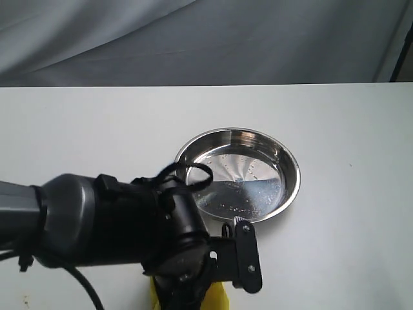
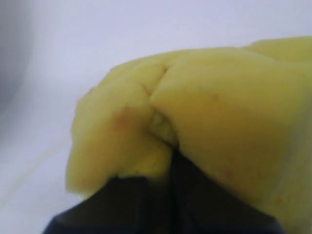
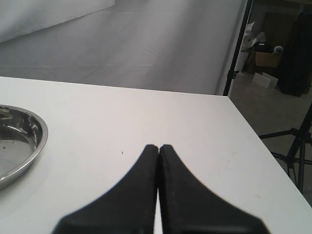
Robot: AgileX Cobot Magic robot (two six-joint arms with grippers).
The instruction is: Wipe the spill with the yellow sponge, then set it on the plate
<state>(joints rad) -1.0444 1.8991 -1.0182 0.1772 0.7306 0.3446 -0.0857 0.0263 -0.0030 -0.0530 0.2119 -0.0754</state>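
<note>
The yellow sponge (image 2: 219,107) fills the left wrist view, pinched and folded between the black fingers of my left gripper (image 2: 170,161), which is shut on it. A faint brownish stain (image 2: 122,116) marks the foam. In the exterior view only a corner of the sponge (image 1: 219,299) shows under my left arm (image 1: 116,219) at the front edge. The shiny steel plate (image 1: 293,174) lies just beyond the arm with nothing in it. My right gripper (image 3: 159,146) is shut on nothing over bare table; the plate's rim (image 3: 43,132) lies off to its side. A few small brownish spots of the spill are visible at the front left of the table.
The white table (image 1: 348,245) extends around the plate. Its side edge (image 3: 248,131) runs close to the right gripper. Past that edge are a black stand (image 3: 237,48) and tripod legs (image 3: 292,146). A grey backdrop (image 1: 206,39) hangs behind the table.
</note>
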